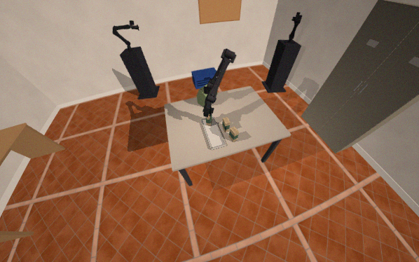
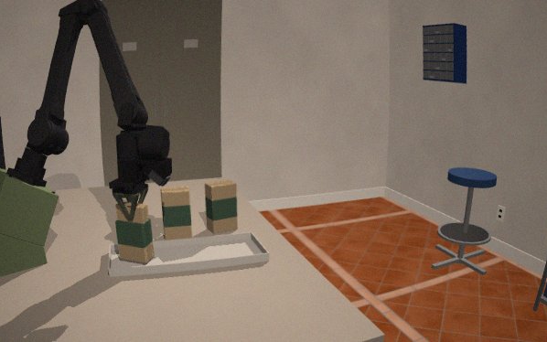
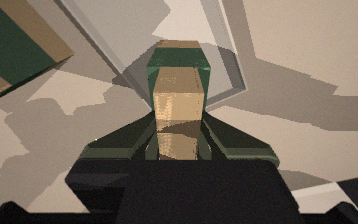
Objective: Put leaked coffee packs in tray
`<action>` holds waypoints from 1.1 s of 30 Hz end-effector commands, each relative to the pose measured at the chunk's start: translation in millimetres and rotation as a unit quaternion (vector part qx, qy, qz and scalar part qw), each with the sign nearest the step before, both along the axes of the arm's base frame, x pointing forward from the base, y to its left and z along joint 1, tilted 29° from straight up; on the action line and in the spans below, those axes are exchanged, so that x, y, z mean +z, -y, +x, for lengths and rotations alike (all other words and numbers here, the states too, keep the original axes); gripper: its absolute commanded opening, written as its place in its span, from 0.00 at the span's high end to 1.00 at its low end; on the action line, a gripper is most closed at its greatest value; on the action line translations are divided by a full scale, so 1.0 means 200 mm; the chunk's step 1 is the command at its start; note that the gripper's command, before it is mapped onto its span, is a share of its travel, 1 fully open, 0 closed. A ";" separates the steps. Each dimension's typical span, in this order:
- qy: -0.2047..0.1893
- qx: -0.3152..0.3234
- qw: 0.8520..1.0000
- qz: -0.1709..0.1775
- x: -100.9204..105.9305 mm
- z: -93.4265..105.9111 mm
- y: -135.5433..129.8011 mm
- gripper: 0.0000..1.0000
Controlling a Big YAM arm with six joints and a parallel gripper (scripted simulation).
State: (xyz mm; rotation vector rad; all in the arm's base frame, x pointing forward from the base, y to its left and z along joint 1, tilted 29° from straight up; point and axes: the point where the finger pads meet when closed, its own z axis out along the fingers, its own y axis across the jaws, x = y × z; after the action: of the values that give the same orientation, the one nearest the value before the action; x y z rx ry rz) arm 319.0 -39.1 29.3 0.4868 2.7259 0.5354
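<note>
Three tan coffee packs with green bands are on the table. My gripper (image 2: 129, 208) (image 1: 208, 118) (image 3: 178, 111) is shut on the top of one coffee pack (image 2: 134, 234) (image 1: 209, 121) (image 3: 178, 95) and holds it upright over the left end of the white tray (image 2: 226, 261) (image 1: 216, 144). I cannot tell whether its base touches the tray floor. The other two packs, a middle pack (image 2: 176, 212) (image 1: 225, 124) and a right pack (image 2: 220, 207) (image 1: 234, 133), stand upright on the table behind the tray. A corner of one of them shows at the top left of the wrist view (image 3: 11, 45).
The arm's green base block (image 2: 13, 226) (image 1: 200, 98) sits on the table left of the tray. The table edge (image 2: 317, 274) runs along the right. On the floor stand a blue stool (image 2: 469, 215) and two dark camera stands (image 1: 139, 71) (image 1: 282, 64).
</note>
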 end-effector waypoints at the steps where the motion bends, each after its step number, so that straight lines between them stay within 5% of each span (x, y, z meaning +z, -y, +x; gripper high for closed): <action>1: 0.008 -0.014 1.000 -0.001 0.00 0.04 0.02 0.76; 33: 0.013 -0.019 1.000 -0.002 0.01 0.05 0.03 0.76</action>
State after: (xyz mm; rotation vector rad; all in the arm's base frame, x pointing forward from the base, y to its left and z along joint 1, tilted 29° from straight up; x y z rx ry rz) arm 324.5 -38.8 25.6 0.4982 2.7100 0.5309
